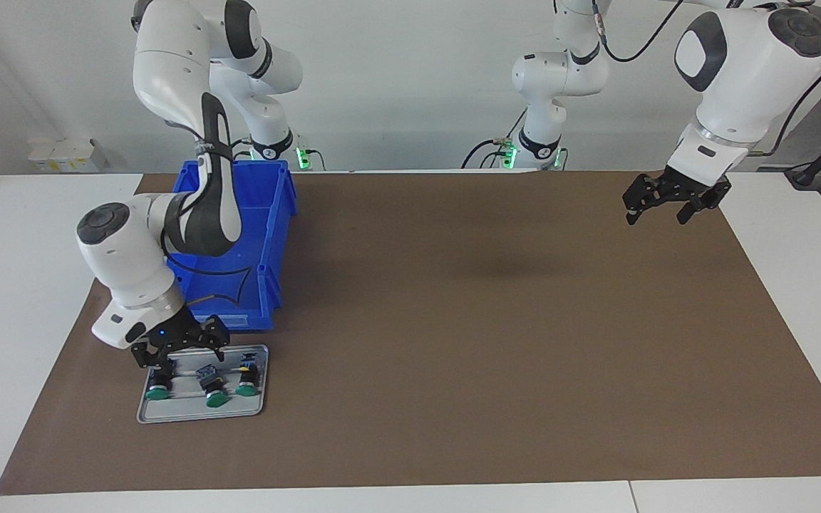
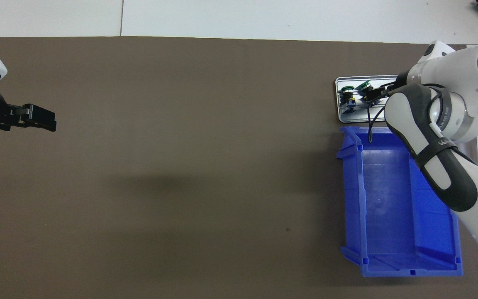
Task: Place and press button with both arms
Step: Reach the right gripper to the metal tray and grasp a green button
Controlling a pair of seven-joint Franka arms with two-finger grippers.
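Two end effectors are showing on my feeds, both with fingers spread wide and holding nothing. Nearest the robots, I am looking at the arm bases standing against a plain white wall, green lights glowing at their feet. The white worktop (image 1: 18, 299) is lying under a brown mat (image 1: 453, 320) that is covering most of it.

The blue bin (image 1: 268, 235) is sitting on the mat close to the right arm's base, toward the right arm's end of the worktop; its interior is looking empty where I am able to see it, though the right arm's forearm is blocking part of it in both views.

The left end effector (image 1: 656, 206) is hanging over the mat at the left arm's end, waiting.

Farther from the robots than the bin, just beside it, the small metal tray (image 1: 200, 413) is lying flat. Three green-capped switches are lying in it side by side. The right end effector (image 1: 182, 356) is sitting low over the tray, its fingers close to the button (image 1: 159, 388) nearest the right arm's end of the worktop. I am not able to tell whether the fingers are touching it. In the overhead view the arm is hiding that button and part of the tray (image 2: 357, 119).
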